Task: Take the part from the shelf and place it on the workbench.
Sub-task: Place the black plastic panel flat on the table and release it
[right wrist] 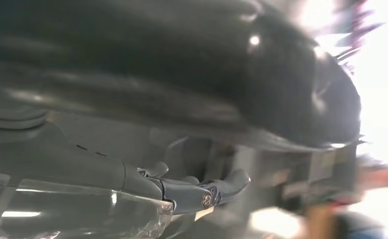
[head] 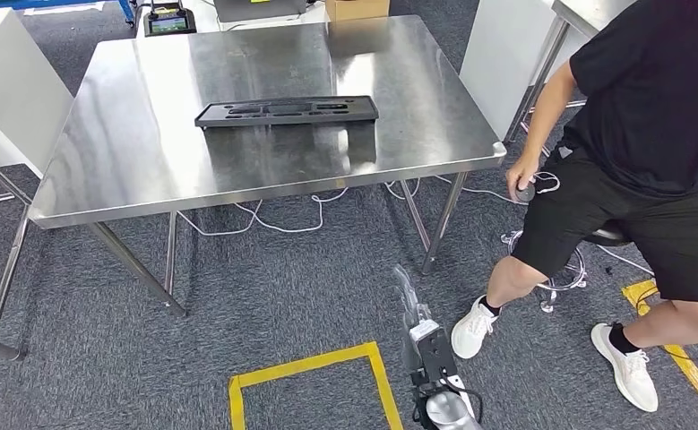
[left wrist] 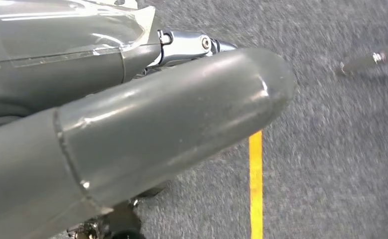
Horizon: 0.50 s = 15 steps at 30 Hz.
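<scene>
The part, a long black moulded tray (head: 287, 111), lies flat near the middle of the steel workbench (head: 130, 179), with no hand near it. My right hand (head: 409, 300) hangs low over the carpet in front of the bench's right legs, blurred, fingers pointing forward and holding nothing. Seen from the right wrist, my right hand (right wrist: 201, 191) is dark and blurred, its thick thumb across the picture. In the left wrist view my left hand (left wrist: 147, 124) hangs over the carpet, its grey thumb stretched out, and holds nothing.
A person in black (head: 650, 134) sits on a stool at the bench's right corner, legs stretched onto the carpet. Yellow tape (head: 309, 365) marks a square on the floor below me. White cables (head: 273, 224) trail under the bench. A cardboard box (head: 356, 9) stands beyond it.
</scene>
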Motion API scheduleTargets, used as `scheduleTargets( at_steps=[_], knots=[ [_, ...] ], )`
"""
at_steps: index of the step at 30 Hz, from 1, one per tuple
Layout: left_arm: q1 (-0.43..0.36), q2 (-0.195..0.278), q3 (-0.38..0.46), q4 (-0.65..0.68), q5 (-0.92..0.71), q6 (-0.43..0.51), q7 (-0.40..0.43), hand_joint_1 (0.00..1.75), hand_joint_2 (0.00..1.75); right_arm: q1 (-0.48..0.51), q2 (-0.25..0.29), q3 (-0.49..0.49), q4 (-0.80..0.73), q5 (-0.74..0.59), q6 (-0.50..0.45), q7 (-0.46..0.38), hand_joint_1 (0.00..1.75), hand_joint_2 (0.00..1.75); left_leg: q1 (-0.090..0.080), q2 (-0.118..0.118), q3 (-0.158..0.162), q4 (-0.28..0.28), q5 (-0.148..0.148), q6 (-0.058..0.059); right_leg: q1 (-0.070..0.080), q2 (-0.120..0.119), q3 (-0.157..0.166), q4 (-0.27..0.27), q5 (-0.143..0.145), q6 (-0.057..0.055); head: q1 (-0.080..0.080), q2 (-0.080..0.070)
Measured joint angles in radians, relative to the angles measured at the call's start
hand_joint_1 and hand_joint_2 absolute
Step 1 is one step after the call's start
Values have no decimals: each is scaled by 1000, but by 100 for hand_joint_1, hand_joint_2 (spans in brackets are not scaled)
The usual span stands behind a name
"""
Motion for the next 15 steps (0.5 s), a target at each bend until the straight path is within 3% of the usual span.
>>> scheduleTargets(
  at_steps=[1,2,3,5,7,9,11,12,13,15],
  knots=[
    [1,2,1,0,4,2,-1,0,0,-1,-4,-19,69,15,-40,0,0,0,1,0,-9,63,-33,-4,1,-1,-14,2,12,0,0,0],
    [2,4,2,0,7,3,-2,0,0,-2,-7,-37,138,30,-77,-1,0,0,2,0,-9,107,-37,-8,1,-2,-30,5,23,3,0,0],
    [4,5,3,0,10,3,-3,0,0,-4,-10,-55,201,42,-105,-5,0,0,5,0,5,123,-20,-12,0,-3,-48,10,33,7,0,0],
    [6,6,4,0,12,4,-6,0,0,-11,-16,-84,301,58,-137,-11,0,0,12,0,85,50,27,-18,-4,-3,-85,29,47,19,0,0],
    [5,7,4,0,14,4,-8,0,0,-24,-21,-108,375,59,-148,3,0,0,12,-6,177,-76,16,-16,-3,-1,-113,48,59,35,0,0],
    [5,6,4,-1,16,5,-10,0,0,-39,-25,-139,447,35,-144,46,0,0,4,-13,207,-131,-8,-2,1,0,-123,53,73,51,2,0],
    [6,6,4,-1,16,6,-11,0,0,-45,-33,-182,522,-3,-119,111,0,0,-3,-11,193,-137,8,24,2,0,-126,52,84,67,3,0],
    [5,5,4,-1,16,6,-12,0,0,-45,-37,-204,556,-17,-105,152,0,0,-5,-9,183,-141,21,39,1,1,-135,65,69,68,3,0],
    [5,5,3,-1,16,7,-12,0,0,-44,-41,-223,586,-26,-93,195,0,0,-6,-6,170,-145,35,53,0,3,-150,94,37,64,3,0],
    [5,5,3,-1,15,6,-13,0,0,-43,-46,-251,636,-26,-78,295,0,0,-7,-1,141,-146,62,67,-2,5,-191,213,-60,50,4,0]
  ],
)
